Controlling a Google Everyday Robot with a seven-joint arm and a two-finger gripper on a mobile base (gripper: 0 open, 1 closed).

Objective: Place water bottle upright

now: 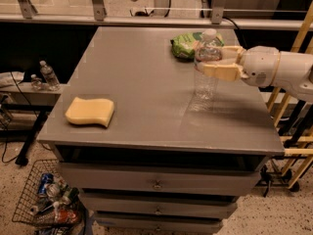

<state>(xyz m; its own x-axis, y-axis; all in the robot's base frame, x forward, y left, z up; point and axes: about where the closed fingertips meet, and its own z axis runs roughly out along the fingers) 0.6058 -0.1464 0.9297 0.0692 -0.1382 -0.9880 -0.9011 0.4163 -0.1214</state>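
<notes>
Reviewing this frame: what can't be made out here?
Middle of the water bottle: camera view, covered by the gripper opening around it at the right side of the table.
Green bag: partly behind the bottle.
Robot arm: cut by right edge.
Contents of the floor basket: too small.

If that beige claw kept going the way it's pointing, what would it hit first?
The water bottle, which the gripper is letting go of at the right of the table; beyond it the way looks free, though depth is unclear.
</notes>
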